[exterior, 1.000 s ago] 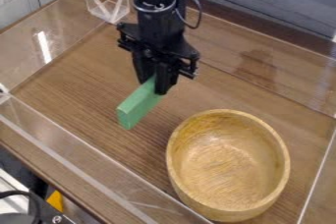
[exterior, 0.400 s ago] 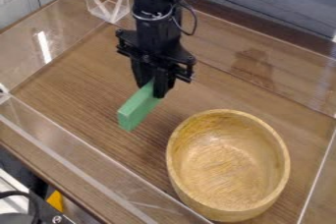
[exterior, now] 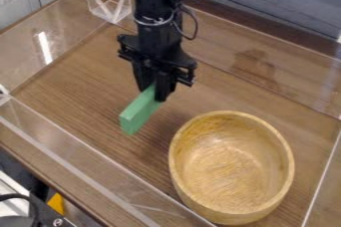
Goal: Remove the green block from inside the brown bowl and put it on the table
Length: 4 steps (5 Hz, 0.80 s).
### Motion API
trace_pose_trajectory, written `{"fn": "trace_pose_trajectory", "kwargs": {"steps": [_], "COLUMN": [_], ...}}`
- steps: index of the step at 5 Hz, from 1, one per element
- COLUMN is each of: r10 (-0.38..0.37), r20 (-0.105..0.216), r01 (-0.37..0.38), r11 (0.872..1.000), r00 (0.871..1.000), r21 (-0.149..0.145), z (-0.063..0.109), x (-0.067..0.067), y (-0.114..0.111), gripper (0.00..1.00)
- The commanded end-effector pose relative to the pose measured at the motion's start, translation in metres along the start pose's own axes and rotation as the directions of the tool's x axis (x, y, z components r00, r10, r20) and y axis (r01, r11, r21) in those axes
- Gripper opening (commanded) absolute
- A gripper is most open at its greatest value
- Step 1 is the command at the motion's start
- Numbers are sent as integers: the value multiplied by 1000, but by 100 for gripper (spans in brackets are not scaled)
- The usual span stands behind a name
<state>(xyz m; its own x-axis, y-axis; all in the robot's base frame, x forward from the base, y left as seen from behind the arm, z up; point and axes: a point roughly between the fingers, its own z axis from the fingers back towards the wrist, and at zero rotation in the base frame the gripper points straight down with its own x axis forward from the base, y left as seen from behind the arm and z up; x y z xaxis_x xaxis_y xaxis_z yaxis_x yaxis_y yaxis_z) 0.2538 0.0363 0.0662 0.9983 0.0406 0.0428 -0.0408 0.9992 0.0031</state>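
The fingers [exterior: 160, 90] point straight down and are clamped on the upper end of the green block [exterior: 139, 111]; the block hangs tilted from them, its gripped end up between the dark fingertips, its free end slanting down and toward the left of the picture; that lower end sits at or just above the worktop [exterior: 80, 82], and whether it touches the wood cannot be told from this view; the block is wholly outside the brown bowl [exterior: 232, 165], which stands to the lower right of the fingers, near them but apart, with only its pale grained interior showing inside the thick rim; above the fingers the black arm rises out of the top of the picture; low clear acrylic walls [exterior: 54, 161] border the dark wood-grain worktop on the near and left sides.
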Motion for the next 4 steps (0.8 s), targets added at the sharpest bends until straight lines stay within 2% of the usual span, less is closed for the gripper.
{"fn": "trace_pose_trajectory", "kwargs": {"steps": [1, 4], "r10": [13, 21], "r20": [33, 35], "r01": [-14, -21], "r11": [1000, 1000], "r00": [999, 999], "r21": [8, 9], "z": [3, -6], "x": [7, 15], "y": [6, 12], "gripper": [0, 0]}}
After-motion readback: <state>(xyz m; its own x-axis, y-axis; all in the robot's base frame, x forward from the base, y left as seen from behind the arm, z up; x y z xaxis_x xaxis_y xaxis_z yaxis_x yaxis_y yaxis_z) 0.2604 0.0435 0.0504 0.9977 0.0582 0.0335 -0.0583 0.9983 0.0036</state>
